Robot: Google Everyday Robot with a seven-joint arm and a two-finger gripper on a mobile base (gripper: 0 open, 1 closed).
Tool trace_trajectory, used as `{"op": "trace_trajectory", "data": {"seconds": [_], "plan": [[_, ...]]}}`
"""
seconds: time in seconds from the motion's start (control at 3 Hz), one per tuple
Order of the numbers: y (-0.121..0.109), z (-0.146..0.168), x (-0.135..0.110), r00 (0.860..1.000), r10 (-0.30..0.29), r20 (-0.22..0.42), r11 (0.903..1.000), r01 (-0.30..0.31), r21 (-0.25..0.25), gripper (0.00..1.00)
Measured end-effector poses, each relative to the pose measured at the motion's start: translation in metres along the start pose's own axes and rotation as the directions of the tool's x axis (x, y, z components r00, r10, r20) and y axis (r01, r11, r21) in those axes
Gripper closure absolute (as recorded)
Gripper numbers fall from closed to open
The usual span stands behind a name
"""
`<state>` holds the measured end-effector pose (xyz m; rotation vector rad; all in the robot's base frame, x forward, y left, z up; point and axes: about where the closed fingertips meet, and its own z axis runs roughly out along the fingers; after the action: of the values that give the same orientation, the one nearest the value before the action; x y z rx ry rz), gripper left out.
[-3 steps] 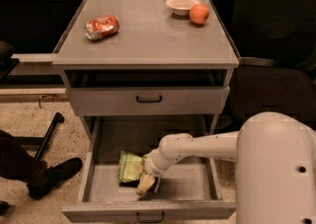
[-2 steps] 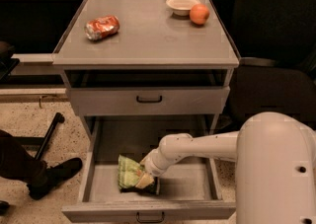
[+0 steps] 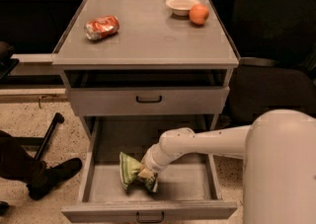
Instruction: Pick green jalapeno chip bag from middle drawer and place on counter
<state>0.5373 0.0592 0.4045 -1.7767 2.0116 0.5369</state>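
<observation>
Green jalapeno chip bag [image 3: 129,169] (lower centre-left): we see it inside the middle drawer [image 3: 190,182], which is pulled out below the front edge of the counter [image 3: 148,40]. Bag sits left of the drawer's middle, tilted up on edge, left end raised, middle bunched at the gripper [image 3: 146,173]. Gripper: at the tip of the white arm [image 3: 197,143], which enters from lower right & reaches down into the drawer. We read it as clamped on the bag's middle, w/ the foil puckering toward it. Counter top: dented soda can [image 3: 101,27] on its side near the left edge. White bowl [image 3: 181,4] & orange [image 3: 199,14] sit just beside each other at the far right corner. Upper drawer [image 3: 148,100], directly under the front edge, is closed. Off the left edge, on the speckled floor, a dark shoe [image 3: 52,174]; off the right edge, a black chair [image 3: 276,80].
</observation>
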Motion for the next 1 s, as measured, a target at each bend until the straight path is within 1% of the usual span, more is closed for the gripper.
{"op": "trace_trajectory", "data": {"seconds": [0.33, 0.67, 1.0], "plan": [[0.005, -0.053, -0.05, 0.997, -0.08, -0.024, 0.9957, 0.081, 0.044, 1.0], [0.007, -0.105, -0.106, 0.985, -0.154, -0.08, 0.9809, 0.162, 0.107, 1.0], [0.0, -0.16, -0.165, 0.974, -0.189, -0.127, 0.9565, 0.212, 0.2, 1.0]]}}
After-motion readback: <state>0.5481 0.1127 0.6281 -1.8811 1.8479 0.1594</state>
